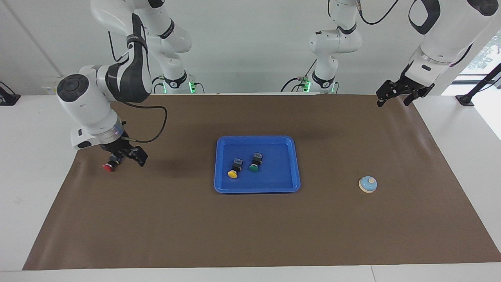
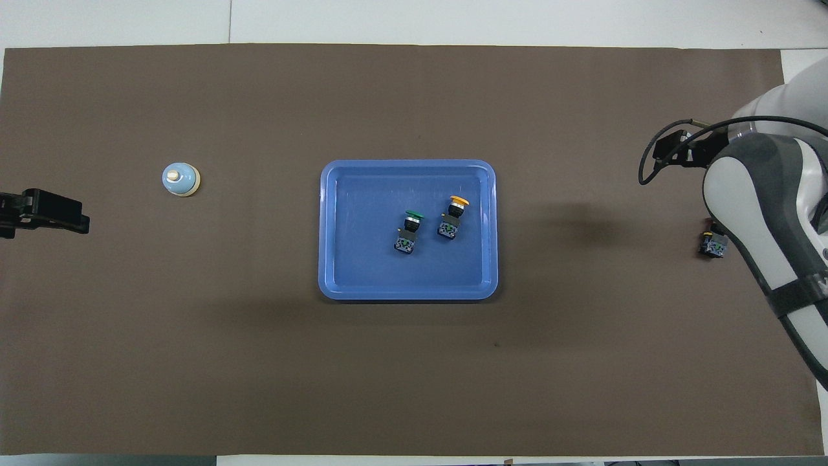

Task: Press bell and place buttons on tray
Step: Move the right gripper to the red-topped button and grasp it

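While the yellow button (image 1: 233,174) and green button (image 1: 254,167) lie in the blue tray (image 1: 289,164), the right gripper (image 1: 124,156) hangs open over the red button (image 1: 108,167), needing descent and closure; the left gripper (image 1: 400,94) waits open.

Facing cam: high, across the table, looking back at both arm bases, whole brown mat (image 1: 250,227) in frame. Overhead cam: above the robots' end, steeply down, closer, mat's left edge cropped. Half a turn apart. Shared: mat, tray (image 1: 297,164) (image 2: 336,259), bell (image 1: 368,184) (image 2: 180,179); red button probably mostly hidden overhead
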{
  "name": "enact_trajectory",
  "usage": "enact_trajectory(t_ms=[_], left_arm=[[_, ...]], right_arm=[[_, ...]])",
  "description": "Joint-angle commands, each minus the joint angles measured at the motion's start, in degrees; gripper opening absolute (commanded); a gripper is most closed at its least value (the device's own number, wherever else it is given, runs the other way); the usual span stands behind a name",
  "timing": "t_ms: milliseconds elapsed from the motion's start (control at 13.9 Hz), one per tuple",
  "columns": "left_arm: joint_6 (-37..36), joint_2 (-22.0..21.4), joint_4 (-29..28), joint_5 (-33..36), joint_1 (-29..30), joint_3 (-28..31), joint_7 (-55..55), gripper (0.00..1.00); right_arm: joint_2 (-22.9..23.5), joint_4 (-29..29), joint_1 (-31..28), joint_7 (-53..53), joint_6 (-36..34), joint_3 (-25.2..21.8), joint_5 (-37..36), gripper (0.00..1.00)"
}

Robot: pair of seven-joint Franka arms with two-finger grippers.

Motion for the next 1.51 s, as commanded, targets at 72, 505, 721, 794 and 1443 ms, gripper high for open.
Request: enact_trajectory(t_ms=[72, 505, 721, 794, 1443], left_arm=[[-0.6, -0.1, 0.5, 0.6, 0.4, -0.2, 0.0, 1.0], [-0.6, -0.1, 0.5, 0.6, 0.4, -0.2, 0.0, 1.0], [-0.6, -0.1, 0.5, 0.6, 0.4, -0.2, 0.0, 1.0], [-0.6, -0.1, 0.5, 0.6, 0.4, -0.2, 0.0, 1.0], [-0.6, -0.1, 0.5, 0.6, 0.4, -0.2, 0.0, 1.0]], right_arm=[[-5.7, -14.5, -6.1, -3.9, 10.8, 0.8, -1.2, 1.0], [-5.3, -22.2, -12.9, -9.4, 20.5, 0.8, -1.2, 1.0], [-3.1, -22.3, -14.6, -10.7, 21.9, 0.8, -1.2, 1.0], [-3.1, -23.0, -14.6, -10.7, 22.8, 0.9, -1.2, 1.0], [-3.0, -27.7, -14.7, -13.4, 28.9, 0.8, -1.2, 0.69]])
